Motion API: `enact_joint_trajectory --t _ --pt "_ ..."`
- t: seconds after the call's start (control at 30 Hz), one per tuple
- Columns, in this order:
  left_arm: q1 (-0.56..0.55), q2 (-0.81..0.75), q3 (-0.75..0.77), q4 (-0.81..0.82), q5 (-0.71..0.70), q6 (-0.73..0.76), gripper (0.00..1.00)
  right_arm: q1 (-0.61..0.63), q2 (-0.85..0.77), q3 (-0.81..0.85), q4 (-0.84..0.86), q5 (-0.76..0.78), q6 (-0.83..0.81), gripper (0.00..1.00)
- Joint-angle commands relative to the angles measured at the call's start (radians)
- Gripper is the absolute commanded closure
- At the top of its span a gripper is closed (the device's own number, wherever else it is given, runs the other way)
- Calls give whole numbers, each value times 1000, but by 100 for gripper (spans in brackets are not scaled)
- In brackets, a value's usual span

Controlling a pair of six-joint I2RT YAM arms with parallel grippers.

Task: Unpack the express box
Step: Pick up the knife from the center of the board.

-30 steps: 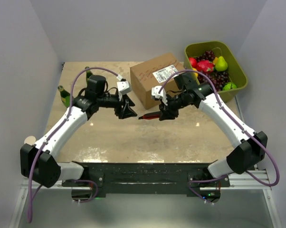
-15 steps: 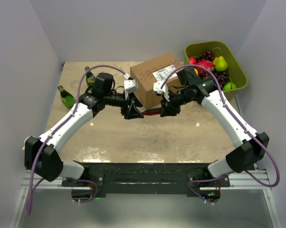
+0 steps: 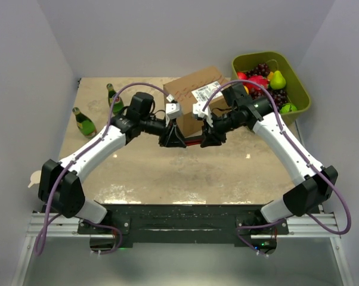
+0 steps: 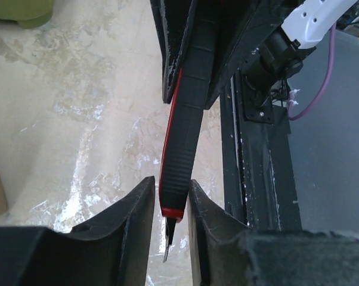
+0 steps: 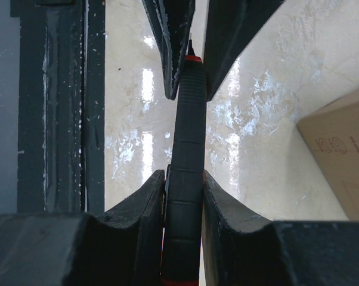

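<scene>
The left arm [image 3: 99,149] and right arm [image 3: 284,149] both reach forward and bend inward at the elbow, forearms roughly level. This brings the left gripper [image 3: 179,142] and right gripper [image 3: 204,142] nose to nose, fingertips nearly meeting. The right gripper's fingers [image 5: 145,205] are pressed flat against both sides of the black handle of a utility knife [image 5: 184,149], which sticks straight out past their tips. The left gripper's fingers [image 4: 132,208] sit closely either side of the knife's red blade end. One finger touches it and the other shows a sliver of gap, so a firm clamp cannot be confirmed.
</scene>
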Motion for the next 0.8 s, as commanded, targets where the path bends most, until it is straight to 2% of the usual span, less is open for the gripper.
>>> enact_joint_trajectory --t 0.0,0.03,0.07,0.13,0.17,0.2,0.27,0.3,0.4,0.5,0.6,0.77 --pt "-19 17 60 34 45 24 80 1 -13 32 -2 -64 2 100" --pt "-22 19 61 34 42 24 95 -1 -15 24 -5 -72 0 100" --pt "-22 20 61 34 42 25 100 -1 -18 19 -8 -72 -1 100" --pt "-23 22 61 33 36 28 100 -1 -26 -5 1 -93 3 99" --pt "-24 23 61 27 39 33 100 -2 -35 -16 10 -104 17 89" --pt "-24 23 60 25 43 35 100 -1 -39 -22 19 -118 34 66" --pt "-26 23 58 31 46 28 100 -5 -50 -56 60 -179 90 53" --pt "-24 23 55 34 48 24 100 -5 -65 -71 83 -206 115 43" --pt "-24 22 49 30 49 28 100 -5 -102 -158 215 -271 245 33" --pt "-26 19 45 25 49 33 100 -5 -122 -235 385 -300 386 29" --pt "-24 19 41 30 62 27 100 -5 -118 -286 491 -303 471 30" --pt "-29 19 45 25 74 22 100 -4 -81 -318 558 -297 500 36"
